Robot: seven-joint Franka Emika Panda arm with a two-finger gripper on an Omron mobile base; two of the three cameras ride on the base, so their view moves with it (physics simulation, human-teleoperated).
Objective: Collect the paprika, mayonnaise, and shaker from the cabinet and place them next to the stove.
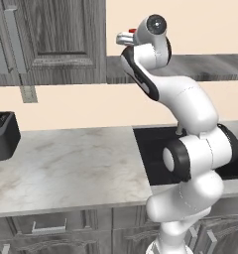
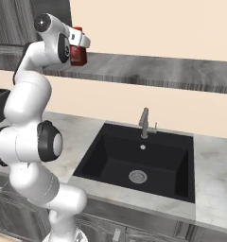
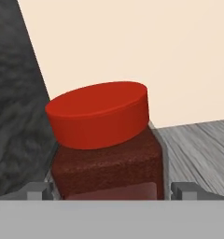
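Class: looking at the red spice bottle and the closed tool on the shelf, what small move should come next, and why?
Probably keep the tool shut and carry the bottle away: its closed fingertips grip the slim red-capped paprika bottle, standing upright on the grey streaked shelf board, so the grasp is already made.

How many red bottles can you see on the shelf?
1. The paprika stands on the cabinet shelf by the wall, between the closed gripper's fingertips. The arm may hide other things behind it.
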